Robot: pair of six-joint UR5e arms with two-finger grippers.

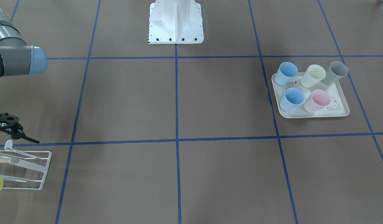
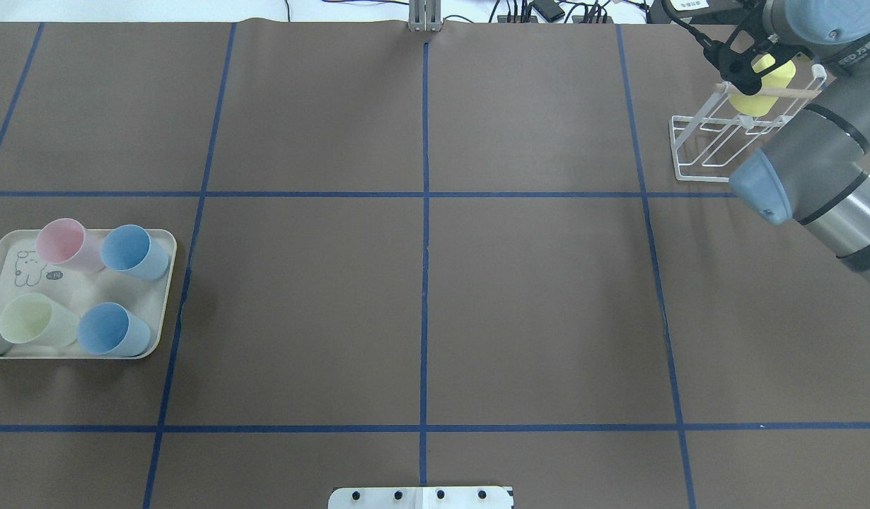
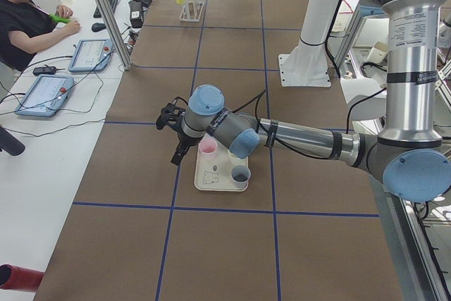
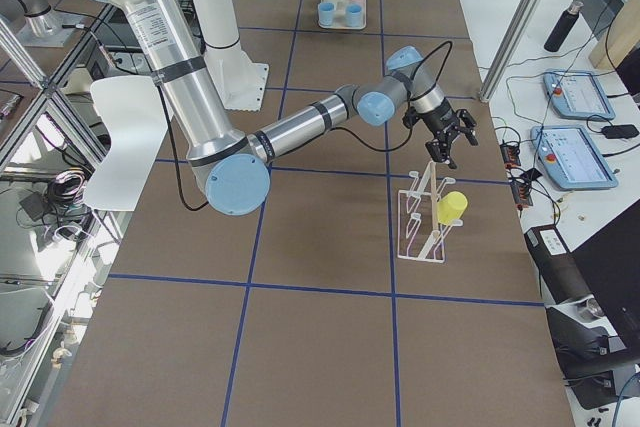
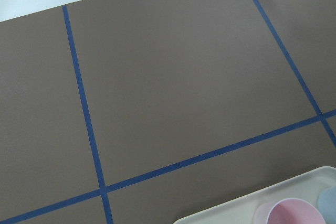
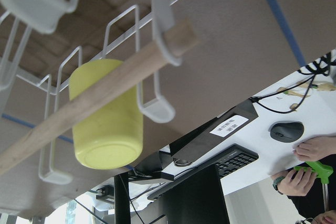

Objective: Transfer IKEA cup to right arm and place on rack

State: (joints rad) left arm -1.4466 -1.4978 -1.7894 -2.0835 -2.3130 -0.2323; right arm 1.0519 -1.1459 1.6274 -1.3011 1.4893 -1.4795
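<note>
A yellow IKEA cup [image 2: 760, 99] hangs on a prong of the white wire rack [image 2: 704, 148], just under its wooden dowel [image 6: 105, 98]. The cup [image 4: 451, 209] also shows in the exterior right view, and the right wrist view has it [image 6: 107, 124] close up. My right arm's gripper [image 4: 447, 147] hovers above the rack [image 4: 420, 222], apart from the cup, open and holding nothing. In the exterior left view my left gripper [image 3: 176, 149] hangs just beside the tray; it is open and holds nothing.
At the table's left end a cream tray [image 2: 88, 355] holds several upright cups: two blue, a pink one [image 2: 64, 242], a pale green one and a grey one. A person sits at a side desk [image 3: 28, 19] beside control tablets. The white robot base [image 1: 176, 21] stands mid-table.
</note>
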